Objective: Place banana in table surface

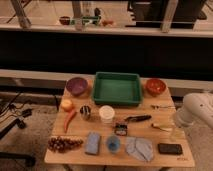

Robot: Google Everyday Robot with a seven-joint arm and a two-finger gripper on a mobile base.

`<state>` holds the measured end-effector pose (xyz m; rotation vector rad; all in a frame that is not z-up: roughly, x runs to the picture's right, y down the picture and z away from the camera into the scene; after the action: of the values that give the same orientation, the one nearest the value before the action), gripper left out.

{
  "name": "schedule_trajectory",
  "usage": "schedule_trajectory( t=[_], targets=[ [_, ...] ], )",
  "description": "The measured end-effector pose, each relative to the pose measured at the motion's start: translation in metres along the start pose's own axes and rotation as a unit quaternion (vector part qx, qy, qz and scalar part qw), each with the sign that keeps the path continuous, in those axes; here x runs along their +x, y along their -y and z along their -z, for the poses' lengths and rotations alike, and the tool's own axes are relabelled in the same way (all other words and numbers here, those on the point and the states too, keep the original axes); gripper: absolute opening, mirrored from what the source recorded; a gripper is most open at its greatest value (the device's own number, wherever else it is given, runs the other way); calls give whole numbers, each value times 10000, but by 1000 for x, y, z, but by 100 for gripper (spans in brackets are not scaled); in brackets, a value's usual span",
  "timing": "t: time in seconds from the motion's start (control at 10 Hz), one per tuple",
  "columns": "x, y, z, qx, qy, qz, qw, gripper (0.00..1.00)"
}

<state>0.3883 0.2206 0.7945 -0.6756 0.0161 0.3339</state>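
Along the front edge of the light wooden bench (80, 131) lies a row of things: a bunch of dark grapes (62, 144) at the left, then a blue sponge (92, 142), a small blue cup (113, 144), a crumpled grey-blue cloth (140, 148) and a black phone (170, 148) at the right. Just behind the phone, at the bench's right edge, the hand (176, 131) hangs low over the wood at the end of the white arm (197, 111), which reaches in from the right; its fingers are spread with nothing between them. The banana (161, 127), slim and pale, lies flat on the bench just left of the hand, and I cannot tell whether the two touch. Further left in this middle band are a small dark box (120, 129), a black-handled tool (137, 119), a white cup (106, 114), a metal can (85, 112) and a red-orange chili pepper (69, 120), with a round yellow-orange fruit (66, 104) just behind the pepper. A small utensil (162, 106) lies behind the banana. At the back stand a purple bowl (77, 86), a green tray (117, 88) and an orange bowl (155, 86). Beyond a dark gap, a far counter (150, 29) carries another bowl (64, 20).
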Motion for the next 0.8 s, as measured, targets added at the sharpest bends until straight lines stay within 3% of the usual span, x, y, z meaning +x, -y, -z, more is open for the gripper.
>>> schedule_trajectory(
  t=[0.4,0.6,0.8],
  targets=[
    [9,17,-13,166,49,-67,9998,79],
    [3,28,-16,223,100,-59,9997,66],
    [6,32,-23,206,140,-98,9996,45]
  ],
)
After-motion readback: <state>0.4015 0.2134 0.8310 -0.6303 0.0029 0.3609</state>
